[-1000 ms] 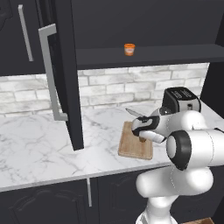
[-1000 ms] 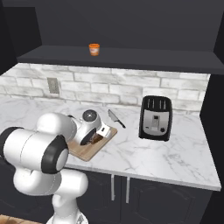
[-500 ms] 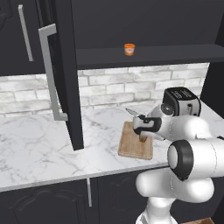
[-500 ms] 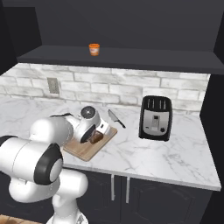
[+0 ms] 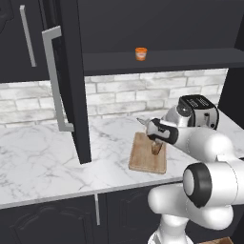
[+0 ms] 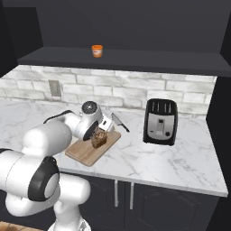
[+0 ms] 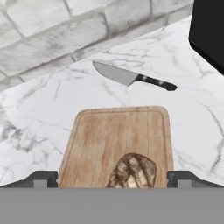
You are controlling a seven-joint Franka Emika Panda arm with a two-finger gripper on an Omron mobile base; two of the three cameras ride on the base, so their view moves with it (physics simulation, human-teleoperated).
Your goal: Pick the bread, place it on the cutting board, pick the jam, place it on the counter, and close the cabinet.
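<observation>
Overhead, the cabinet (image 5: 71,81) was the biggest thing in sight, a nearly black wall unit whose open door stood edge-on toward the left base camera, a long silver bar handle (image 5: 56,81) running down it. Its dark shelf (image 6: 122,58) carried the jam (image 5: 140,53), a squat orange jar with a paler band near the rim, standing upright and well above everything else. Below stretched the worktop (image 5: 43,157), white marble with grey veins, backed by a wall of pale brick (image 6: 135,90) and sitting over dark base cabinets (image 6: 149,203). A black toaster (image 6: 160,121) with a silver face stood on the marble to the right of the cutting board (image 7: 118,131), well apart from it. The board was a light-brown wooden rectangle with rounded corners and visible grain, its long axis running away from the hand camera toward the wall. Beyond its far edge, not touching it, lay a knife (image 7: 131,78) with a grey blade and black handle, flat on the marble and slanted across the board's line. The bread (image 7: 132,171), a small brown piece with a tan, cracked crust, stood on the right side of the board, upright in the right base view. The claw (image 7: 111,178) hovered around it with its two dark fingertips (image 7: 41,178) spread wide on either side, released and clear of the crust.
</observation>
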